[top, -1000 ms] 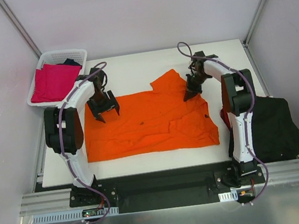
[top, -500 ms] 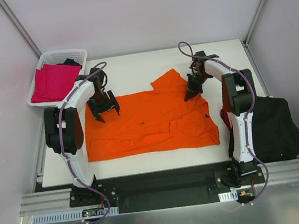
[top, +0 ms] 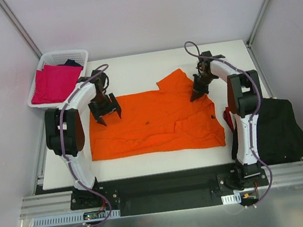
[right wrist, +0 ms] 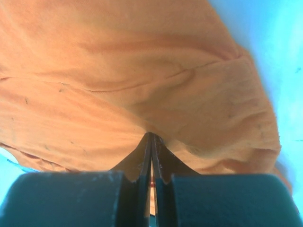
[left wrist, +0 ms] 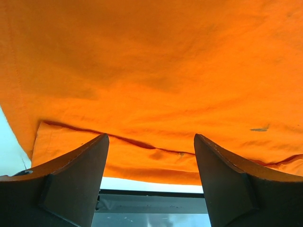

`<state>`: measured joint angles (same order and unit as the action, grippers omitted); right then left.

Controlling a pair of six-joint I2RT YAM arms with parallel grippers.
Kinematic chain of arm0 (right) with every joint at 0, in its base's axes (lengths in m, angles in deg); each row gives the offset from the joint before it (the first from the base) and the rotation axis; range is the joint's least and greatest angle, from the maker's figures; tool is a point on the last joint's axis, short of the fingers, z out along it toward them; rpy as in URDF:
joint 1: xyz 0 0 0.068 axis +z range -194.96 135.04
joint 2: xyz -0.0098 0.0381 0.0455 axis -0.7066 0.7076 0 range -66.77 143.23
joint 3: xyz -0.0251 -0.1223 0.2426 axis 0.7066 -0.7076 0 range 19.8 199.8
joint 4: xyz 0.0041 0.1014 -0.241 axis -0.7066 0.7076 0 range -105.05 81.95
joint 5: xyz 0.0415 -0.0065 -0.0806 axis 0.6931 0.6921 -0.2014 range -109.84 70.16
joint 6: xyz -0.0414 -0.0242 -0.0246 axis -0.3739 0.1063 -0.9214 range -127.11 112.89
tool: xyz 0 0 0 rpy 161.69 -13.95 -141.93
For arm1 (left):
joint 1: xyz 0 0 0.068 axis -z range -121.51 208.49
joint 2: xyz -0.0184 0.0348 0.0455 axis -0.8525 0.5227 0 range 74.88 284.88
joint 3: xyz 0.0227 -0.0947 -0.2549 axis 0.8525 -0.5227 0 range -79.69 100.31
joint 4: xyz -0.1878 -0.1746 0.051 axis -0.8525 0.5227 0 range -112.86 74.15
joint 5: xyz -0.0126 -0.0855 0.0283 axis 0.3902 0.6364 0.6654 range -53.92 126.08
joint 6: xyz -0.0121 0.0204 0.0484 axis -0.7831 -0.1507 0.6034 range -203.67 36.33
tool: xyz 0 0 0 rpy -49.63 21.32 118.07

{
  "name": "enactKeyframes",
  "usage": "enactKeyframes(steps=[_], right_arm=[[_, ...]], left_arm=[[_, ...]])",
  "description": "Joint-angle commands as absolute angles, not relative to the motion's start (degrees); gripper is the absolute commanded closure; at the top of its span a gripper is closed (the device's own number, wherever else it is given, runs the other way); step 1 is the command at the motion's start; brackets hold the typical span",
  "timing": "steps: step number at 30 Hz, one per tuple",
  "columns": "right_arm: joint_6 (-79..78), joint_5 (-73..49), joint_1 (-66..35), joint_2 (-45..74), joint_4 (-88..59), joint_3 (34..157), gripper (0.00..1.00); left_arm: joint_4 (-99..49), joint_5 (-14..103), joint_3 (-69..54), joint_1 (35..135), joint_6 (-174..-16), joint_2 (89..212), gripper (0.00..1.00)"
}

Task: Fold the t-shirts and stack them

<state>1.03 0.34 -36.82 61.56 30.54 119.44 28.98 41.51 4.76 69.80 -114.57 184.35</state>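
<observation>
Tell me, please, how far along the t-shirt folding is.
Done: no folded stack shows; black t-shirts lie heaped right of the table. In hand: the orange t-shirt lies spread on the table, right jaws shut on its far right part, left jaws open over its left end. Left: folding it, and the magenta t-shirt in the basket.

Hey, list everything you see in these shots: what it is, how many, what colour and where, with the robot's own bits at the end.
orange t-shirt: one, bright orange, spread across the middle of the table.
pink t-shirt: one, magenta, lying in the basket.
dark cloth: one piece, dark, in the basket behind the pink t-shirt; too little shows to name it.
black t-shirts: a heap, count unclear, black, at the table's right edge.
basket: one, white lattice, by the table's far left corner.
table: one, white.
left gripper: open, over the orange t-shirt's left end.
right gripper: shut on the orange t-shirt's far right part.
</observation>
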Motion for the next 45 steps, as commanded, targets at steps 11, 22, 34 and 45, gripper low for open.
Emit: enactKeyframes(steps=[11, 22, 34, 45], right_arm=[[-0.08, 6.96, -37.93, 51.45, 20.03, 112.53, 0.52], [2.73, 11.7, -38.54, 48.98, 19.05, 117.09, 0.71], [-1.23, -25.41, -36.61, 48.38, 40.06, 127.39, 0.99], [-1.49, -42.95, -39.77, 48.88, 48.66, 134.4, 0.99]], left_arm=[[30.41, 34.95, 8.02, 70.44, -115.93, 179.3, 0.01], [29.97, 34.66, 20.84, 67.9, -117.68, 176.13, 0.1], [32.51, 47.16, 25.87, 55.94, -121.12, 178.07, 0.24], [35.5, 21.59, 28.24, 55.85, -115.22, 176.75, 0.2]])
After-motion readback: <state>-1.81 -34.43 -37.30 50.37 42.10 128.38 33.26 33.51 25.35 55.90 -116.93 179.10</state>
